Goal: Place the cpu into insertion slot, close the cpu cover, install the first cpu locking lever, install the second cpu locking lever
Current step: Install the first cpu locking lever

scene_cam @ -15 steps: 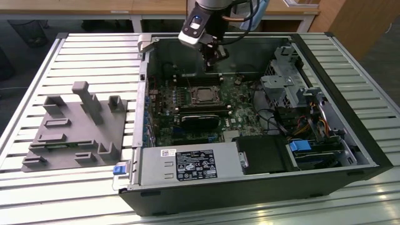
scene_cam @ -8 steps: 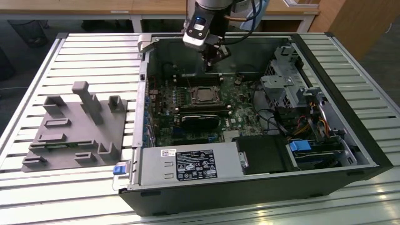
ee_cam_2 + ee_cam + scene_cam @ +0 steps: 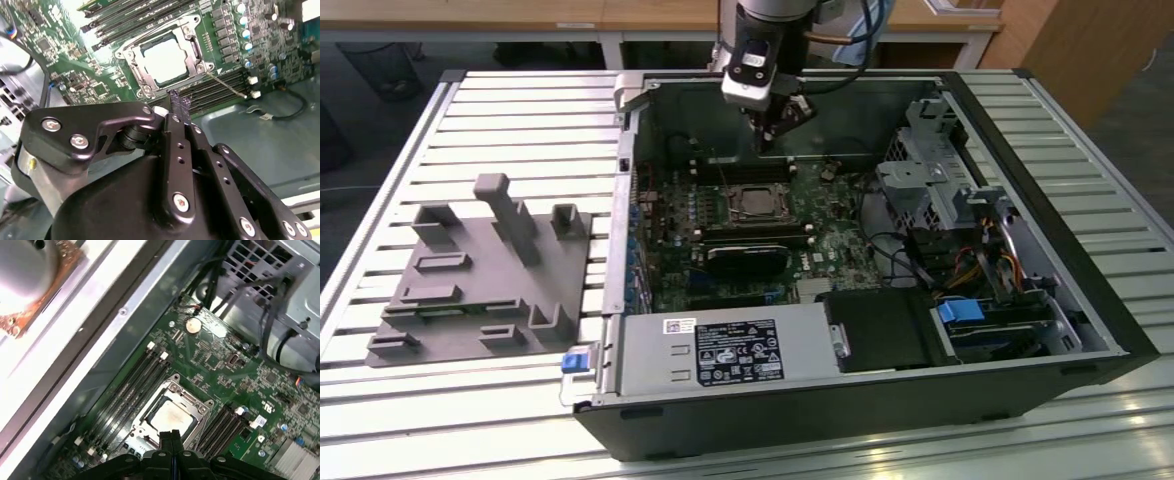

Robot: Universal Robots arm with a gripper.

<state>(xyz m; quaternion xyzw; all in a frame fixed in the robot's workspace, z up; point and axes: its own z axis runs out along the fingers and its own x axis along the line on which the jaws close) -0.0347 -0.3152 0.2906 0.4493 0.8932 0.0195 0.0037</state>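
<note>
**Claw shut and empty over the memory slots, cpu down in its socket**

Clenched tight, this claw [image 3: 178,101], black fingertips [image 3: 174,96] pressed flat together and gripping nothing at all. Hanging well clear of the green board [image 3: 75,75], right over the long black memory slots [image 3: 220,91] running along one side of the socket. Same story in the exterior view: claw [image 3: 769,140] reaching down into the open case [image 3: 854,415], close to the case wall opposite the power supply [image 3: 707,355].

Just beyond the fingertips, the cpu [image 3: 167,60]: a pale silvery square, lying flat and level in the insertion slot [image 3: 146,49], near the middle of the board. In the first wrist view, cpu [image 3: 172,416] straight ahead of the claw [image 3: 170,436]. Folded down around it, the cpu cover [image 3: 193,44], a silver frame flat on the socket with the chip's top on show through the window. And look at that: a thin lever rod [image 3: 227,85] slanting out from one corner of the frame and across the memory slots.

Further out on the board, a coin cell [image 3: 192,325] towards the board's edge. Then a black rounded block [image 3: 747,262] between socket and power supply. Over on the bench [image 3: 520,110], right beside the case towards the exterior view's left edge, a grey moulded fixture [image 3: 480,280].
</note>
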